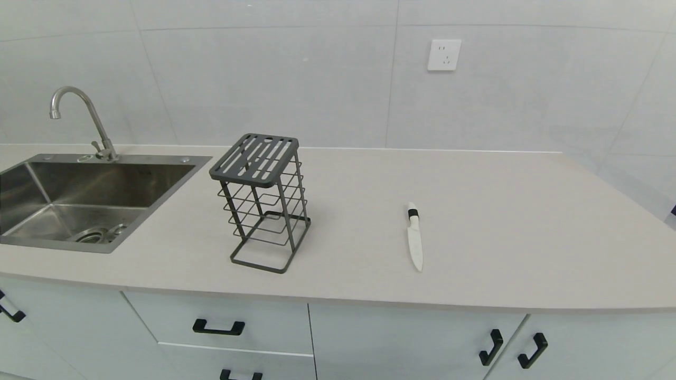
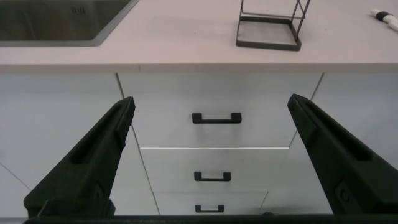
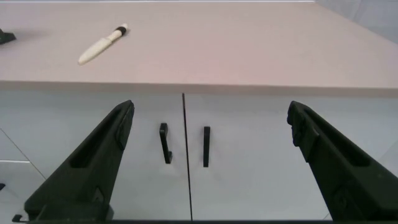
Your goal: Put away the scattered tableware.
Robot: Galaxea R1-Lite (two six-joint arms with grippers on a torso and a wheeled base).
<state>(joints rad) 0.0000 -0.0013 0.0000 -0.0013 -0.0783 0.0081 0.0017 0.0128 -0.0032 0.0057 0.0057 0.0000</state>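
White knife (image 1: pixel 415 237) with a black band near its far end lies flat on the beige countertop (image 1: pixel 501 211). Its pointed end faces the front edge. It sits well apart from the dark wire knife rack (image 1: pixel 261 203), on that rack's right. The rack stands upright beside the steel sink (image 1: pixel 105 184), and the faucet (image 1: pixel 79 113) is at the sink's back.

Left gripper (image 2: pixel 211 102): held above counter level, facing the drawer fronts under the rack. Its black fingers (image 2: pixel 93 155) are spread wide with nothing between them. The top drawer handle (image 2: pixel 216 118) is visible through the gap.

Right gripper (image 3: pixel 211 106): also above counter level, facing a pair of cabinet doors with vertical door handles (image 3: pixel 163 143). Its fingers are spread just as wide and hold nothing. The knife (image 3: pixel 102 45) is on the counter ahead of it and off to its left.

Cut off or unclear:
- Left wrist view: the rack (image 2: pixel 268 31) is cropped above its base and lower wires. The knife (image 2: pixel 385 17) is clipped at the frame corner.
- Right wrist view: a dark scrap at the frame edge may be the rack's foot, but I cannot tell.
- Both pairs of fingers are cut off at their roots.
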